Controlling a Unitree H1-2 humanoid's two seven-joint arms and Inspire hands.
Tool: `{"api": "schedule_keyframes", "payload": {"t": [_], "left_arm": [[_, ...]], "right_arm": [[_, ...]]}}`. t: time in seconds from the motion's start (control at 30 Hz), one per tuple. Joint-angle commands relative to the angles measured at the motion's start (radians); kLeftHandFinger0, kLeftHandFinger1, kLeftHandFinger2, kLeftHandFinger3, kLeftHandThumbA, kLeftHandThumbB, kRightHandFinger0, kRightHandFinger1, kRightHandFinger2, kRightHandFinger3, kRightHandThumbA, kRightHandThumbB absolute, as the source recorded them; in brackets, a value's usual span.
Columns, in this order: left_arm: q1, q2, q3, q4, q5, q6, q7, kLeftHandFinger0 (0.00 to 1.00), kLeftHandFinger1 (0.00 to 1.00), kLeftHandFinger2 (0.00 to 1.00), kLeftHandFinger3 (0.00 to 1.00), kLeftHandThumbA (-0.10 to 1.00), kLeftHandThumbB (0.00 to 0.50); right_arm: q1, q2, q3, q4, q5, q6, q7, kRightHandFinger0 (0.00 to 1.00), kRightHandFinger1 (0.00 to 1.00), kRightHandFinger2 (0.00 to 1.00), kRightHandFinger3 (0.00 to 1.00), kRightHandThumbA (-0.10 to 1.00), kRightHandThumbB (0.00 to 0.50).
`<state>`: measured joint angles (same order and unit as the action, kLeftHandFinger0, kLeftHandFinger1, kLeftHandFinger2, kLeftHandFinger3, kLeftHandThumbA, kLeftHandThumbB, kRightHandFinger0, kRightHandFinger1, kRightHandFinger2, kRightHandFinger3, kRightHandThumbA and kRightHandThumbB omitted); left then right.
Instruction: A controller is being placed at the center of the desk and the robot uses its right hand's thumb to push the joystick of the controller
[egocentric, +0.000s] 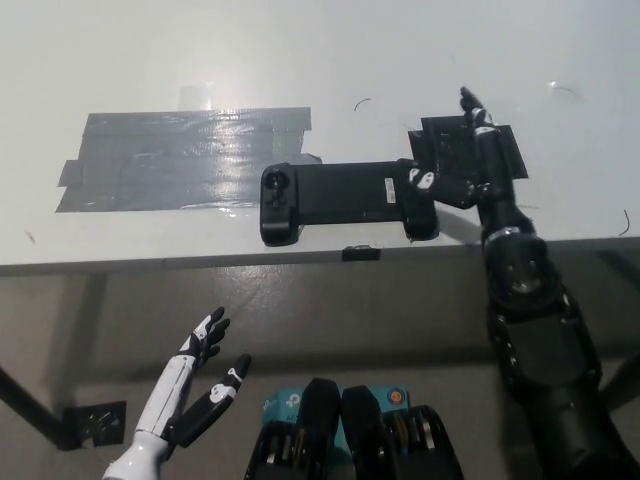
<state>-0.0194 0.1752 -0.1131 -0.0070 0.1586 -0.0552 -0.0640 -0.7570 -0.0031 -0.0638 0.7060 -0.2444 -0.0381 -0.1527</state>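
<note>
Near the worktop's (300, 60) front edge lies the controller (345, 198); my right hand (468, 165), fingers spread and holding nothing, sits at its right end. I should settle the thumb squarely on that joystick (409, 178), then push gently. My left hand (195, 375) idles below, open.

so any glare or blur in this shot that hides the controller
Head view: sharp overall, no motion blur; soft glare sits on the grey tape patch and the white desk, not on the controller; the right hand by its right end casts only a faint shadow.
</note>
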Motion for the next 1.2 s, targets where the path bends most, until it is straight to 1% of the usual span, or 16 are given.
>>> {"api": "schedule_keyframes", "payload": {"t": [0.0, 0.13, 0.23, 0.37, 0.4, 0.43, 0.47, 0.5, 0.53, 0.6, 0.63, 0.67, 0.7, 0.77, 0.93, 1.17], "left_arm": [[0.004, -0.006, 0.002, -0.034, 0.005, -0.022, 0.001, 1.0, 1.0, 1.0, 1.0, 0.69, 0.015], [-0.003, -0.004, 0.004, -0.034, 0.002, -0.024, -0.001, 1.0, 1.0, 1.0, 1.0, 0.69, 0.012], [-0.003, -0.005, 0.004, -0.039, 0.004, -0.019, 0.0, 1.0, 1.0, 1.0, 1.0, 0.68, 0.009], [-0.008, -0.009, 0.006, -0.033, 0.003, -0.019, 0.003, 1.0, 1.0, 1.0, 1.0, 0.67, 0.015], [-0.008, -0.008, 0.006, -0.032, 0.005, -0.022, 0.004, 1.0, 1.0, 1.0, 1.0, 0.67, 0.014], [-0.008, -0.008, 0.005, -0.032, 0.007, -0.022, 0.005, 1.0, 1.0, 1.0, 1.0, 0.67, 0.011], [-0.011, -0.007, 0.006, -0.034, 0.007, -0.02, 0.003, 1.0, 1.0, 1.0, 1.0, 0.67, 0.009], [-0.011, -0.007, 0.006, -0.034, 0.006, -0.02, 0.003, 1.0, 1.0, 1.0, 1.0, 0.67, 0.007], [-0.01, -0.006, 0.005, -0.037, 0.007, -0.018, 0.002, 1.0, 1.0, 1.0, 1.0, 0.66, 0.004], [-0.016, -0.003, 0.005, -0.034, 0.008, -0.018, 0.0, 1.0, 1.0, 1.0, 1.0, 0.66, 0.006], [-0.018, -0.002, 0.006, -0.032, 0.008, -0.02, 0.0, 1.0, 1.0, 1.0, 1.0, 0.66, 0.005], [-0.019, -0.002, 0.007, -0.032, 0.006, -0.018, -0.001, 1.0, 1.0, 1.0, 1.0, 0.66, 0.009], [-0.019, -0.003, 0.007, -0.034, 0.006, -0.012, -0.001, 1.0, 1.0, 1.0, 1.0, 0.66, 0.01], [-0.019, -0.004, 0.009, -0.034, 0.003, -0.01, -0.001, 1.0, 1.0, 1.0, 1.0, 0.67, 0.013], [-0.024, -0.001, 0.009, -0.035, 0.005, -0.008, -0.003, 1.0, 1.0, 1.0, 1.0, 0.67, 0.007], [-0.022, -0.004, 0.01, -0.033, 0.006, -0.017, -0.001, 1.0, 1.0, 1.0, 1.0, 0.67, 0.0]], "right_arm": [[-0.086, 0.001, 0.013, 0.1, 0.001, -0.049, -0.074, 1.0, 1.0, 1.0, 1.0, 0.93, 0.218], [-0.13, 0.001, 0.015, 0.217, 0.011, -0.081, -0.112, 1.0, 1.0, 1.0, 1.0, 0.91, 0.217], [-0.142, 0.001, 0.019, 0.253, 0.013, -0.071, -0.119, 1.0, 1.0, 1.0, 1.0, 0.91, 0.215], [-0.15, -0.004, 0.022, 0.292, 0.021, -0.093, -0.123, 1.0, 1.0, 1.0, 1.0, 0.91, 0.209], [-0.153, -0.006, 0.022, 0.303, 0.022, -0.1, -0.127, 1.0, 1.0, 1.0, 1.0, 0.92, 0.198], [-0.155, -0.008, 0.023, 0.314, 0.022, -0.105, -0.13, 1.0, 1.0, 1.0, 1.0, 0.93, 0.166], [-0.16, -0.01, 0.023, 0.326, 0.023, -0.11, -0.135, 1.0, 1.0, 1.0, 1.0, 0.94, 0.122], [-0.16, -0.011, 0.022, 0.328, 0.024, -0.112, -0.136, 1.0, 1.0, 1.0, 1.0, 0.94, 0.11], [-0.165, -0.013, 0.021, 0.339, 0.023, -0.115, -0.15, 1.0, 1.0, 1.0, 1.0, 0.9, 0.004], [-0.17, -0.014, 0.003, 0.349, 0.044, -0.142, -0.162, 1.0, 1.0, 1.0, 1.0, 0.63, 0.0], [-0.173, -0.013, -0.004, 0.357, 0.049, -0.159, -0.178, 1.0, 1.0, 1.0, 1.0, 0.35, 0.0], [-0.174, -0.011, -0.011, 0.361, 0.048, -0.172, -0.21, 1.0, 1.0, 1.0, 1.0, 0.05, 0.0], [-0.172, -0.008, -0.021, 0.362, 0.052, -0.195, -0.249, 1.0, 1.0, 1.0, 1.0, -0.09, 0.0], [-0.171, -0.004, -0.036, 0.368, 0.065, -0.233, -0.272, 1.0, 1.0, 1.0, 1.0, -0.1, 0.0], [-0.166, -0.009, -0.037, 0.371, 0.052, -0.259, -0.324, 1.0, 1.0, 1.0, 1.0, -0.1, 0.0], [-0.156, -0.014, -0.034, 0.366, 0.058, -0.281, -0.326, 1.0, 1.0, 1.0, 1.0, -0.1, 0.003]]}}
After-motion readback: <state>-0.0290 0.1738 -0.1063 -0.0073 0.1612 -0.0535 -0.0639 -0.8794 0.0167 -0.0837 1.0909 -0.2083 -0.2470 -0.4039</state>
